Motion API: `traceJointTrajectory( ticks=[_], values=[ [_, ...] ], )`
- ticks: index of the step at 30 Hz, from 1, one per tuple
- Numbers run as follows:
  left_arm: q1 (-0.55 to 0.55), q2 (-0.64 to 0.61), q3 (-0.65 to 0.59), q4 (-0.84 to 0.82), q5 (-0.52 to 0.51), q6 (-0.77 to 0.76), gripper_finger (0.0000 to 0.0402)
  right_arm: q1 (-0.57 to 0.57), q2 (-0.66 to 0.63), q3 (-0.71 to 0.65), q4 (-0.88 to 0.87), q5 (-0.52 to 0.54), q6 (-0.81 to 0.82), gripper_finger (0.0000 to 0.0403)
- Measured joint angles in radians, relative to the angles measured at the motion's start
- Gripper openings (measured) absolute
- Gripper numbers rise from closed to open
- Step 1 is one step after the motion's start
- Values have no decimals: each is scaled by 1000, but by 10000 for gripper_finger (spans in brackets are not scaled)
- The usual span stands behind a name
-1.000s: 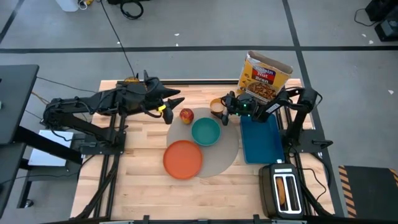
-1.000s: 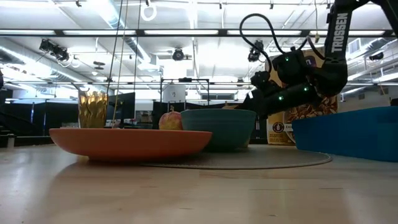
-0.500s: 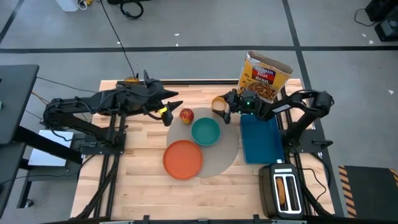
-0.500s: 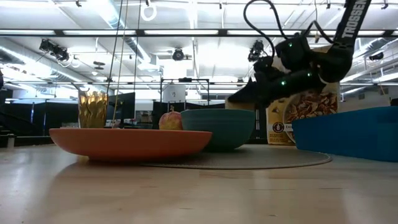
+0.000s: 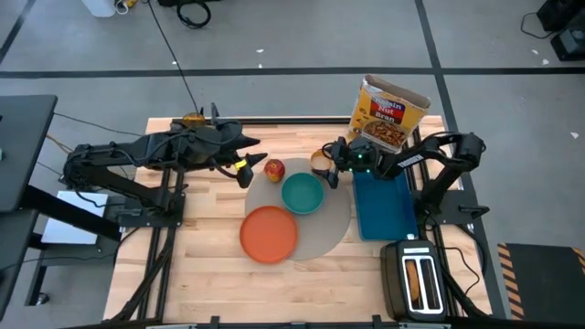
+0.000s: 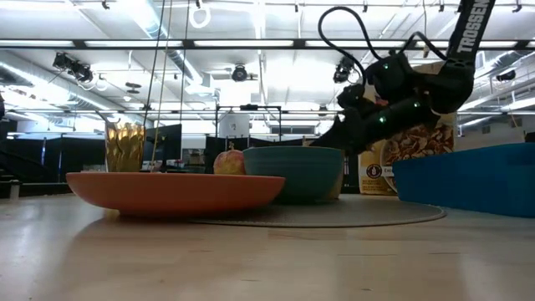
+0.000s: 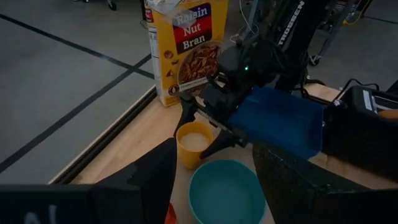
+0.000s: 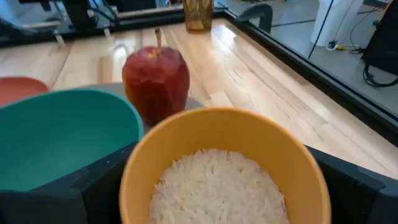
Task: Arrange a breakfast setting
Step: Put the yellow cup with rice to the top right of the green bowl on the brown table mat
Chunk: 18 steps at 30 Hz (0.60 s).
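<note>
Cup (image 7: 194,142) is the whole story here: my right gripper (image 5: 331,168) has its 2 fingers on either side of the small yellow-orange cup, open, not clamped on it. In the right wrist view the cup (image 8: 222,169) fills the frame between my dark fingers, white rice-like stuff inside. It sits at the far edge of the grey placemat (image 5: 334,228), just beside the teal bowl (image 5: 303,193), with the red apple (image 5: 274,168) a bit further toward my left arm. From my right wrist the bowl lies to the left and the apple roughly ahead past the cup, so any push forward runs the cup toward the apple.

My left gripper (image 5: 245,168) hovers near the apple, fingers spread, holding nothing. It's nearer the apple; the right is the one at the cup.

Orange plate (image 5: 269,233) is on the near side of the mat, already placed I'd say.

Hard to make out: whether the cup's base is touching the mat or lifted, since the bowl (image 6: 293,171) hides it in the low view. No spoon visible anywhere; a bagel shows in the toaster. Cereal box (image 5: 388,114) and blue tray (image 5: 384,208) sit off to my right.
</note>
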Motion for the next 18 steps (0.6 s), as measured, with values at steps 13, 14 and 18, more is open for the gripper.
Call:
traceJointTrajectory(
  ticks=[13, 14, 18],
  values=[
    [-3, 0, 0, -11, 1, -14, 219, 2, -66, 95, -246, 0, -27, 400],
    [-3, 0, 0, -13, 4, -18, 219, 3, -70, 102, -258, 0, -27, 400],
    [0, 0, 0, -65, 62, -52, 219, 3, -91, 126, -301, 0, -25, 400]
  ],
)
